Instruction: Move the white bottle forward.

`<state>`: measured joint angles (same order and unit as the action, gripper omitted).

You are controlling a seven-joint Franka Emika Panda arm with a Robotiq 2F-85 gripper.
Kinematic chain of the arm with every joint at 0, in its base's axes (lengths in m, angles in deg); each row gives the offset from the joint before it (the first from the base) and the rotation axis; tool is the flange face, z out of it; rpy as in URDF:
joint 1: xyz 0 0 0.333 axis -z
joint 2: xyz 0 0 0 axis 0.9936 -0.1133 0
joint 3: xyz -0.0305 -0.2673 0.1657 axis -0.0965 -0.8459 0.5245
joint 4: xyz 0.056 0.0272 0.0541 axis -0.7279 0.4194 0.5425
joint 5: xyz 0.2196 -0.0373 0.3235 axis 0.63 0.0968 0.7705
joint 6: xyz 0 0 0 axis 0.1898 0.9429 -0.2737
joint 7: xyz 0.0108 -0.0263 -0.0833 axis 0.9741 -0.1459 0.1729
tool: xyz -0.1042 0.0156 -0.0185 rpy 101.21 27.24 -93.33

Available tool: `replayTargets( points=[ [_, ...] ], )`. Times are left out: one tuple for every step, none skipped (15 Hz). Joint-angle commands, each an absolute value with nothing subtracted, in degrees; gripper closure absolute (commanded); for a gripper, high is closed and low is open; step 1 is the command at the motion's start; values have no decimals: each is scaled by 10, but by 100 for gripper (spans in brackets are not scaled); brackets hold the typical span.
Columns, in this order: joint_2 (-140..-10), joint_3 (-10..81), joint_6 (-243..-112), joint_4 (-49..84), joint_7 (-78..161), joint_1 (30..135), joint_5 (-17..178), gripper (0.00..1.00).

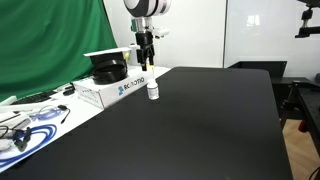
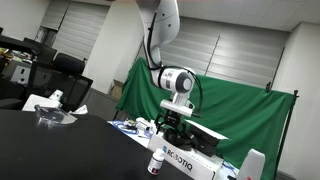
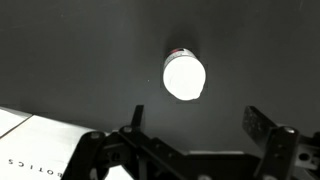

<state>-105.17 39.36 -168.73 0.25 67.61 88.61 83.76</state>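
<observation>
The white bottle (image 1: 153, 91) is a tiny white cylinder with a dark band. It stands upright on the black table beside the white box. It also shows in an exterior view (image 2: 156, 163). In the wrist view I look down on its white cap (image 3: 183, 77). My gripper (image 1: 147, 60) hangs above and slightly behind the bottle, clear of it. It also shows in an exterior view (image 2: 172, 126). Its fingers (image 3: 196, 128) are open and empty, with the bottle apart from them, above them in the picture.
A white cardboard box marked ROBOTIQ (image 1: 112, 88) stands next to the bottle with a black item on it. A green curtain (image 1: 50, 40) hangs behind. Cables and tools (image 1: 25, 125) lie on a white surface at the side. The black table (image 1: 200, 130) stretches wide.
</observation>
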Motion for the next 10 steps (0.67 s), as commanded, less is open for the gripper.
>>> replayTargets(
  points=[
    [-1075, 401, -1686, -22, 668, 893, 830, 0],
    [-1079, 402, -1688, -23, 668, 894, 831, 0],
    [-1082, 402, -1688, -23, 668, 894, 831, 0],
    [-1085, 403, -1689, -23, 668, 893, 831, 0],
    [-1088, 404, -1690, -23, 669, 894, 832, 0],
    [-1091, 404, -1690, -24, 669, 894, 832, 0],
    [-1094, 404, -1690, -25, 669, 894, 832, 0],
    [-1097, 405, -1692, -24, 670, 895, 832, 0],
    [-1098, 407, -1696, -23, 674, 896, 833, 0],
    [-1098, 407, -1702, -21, 676, 896, 831, 0]
  ],
)
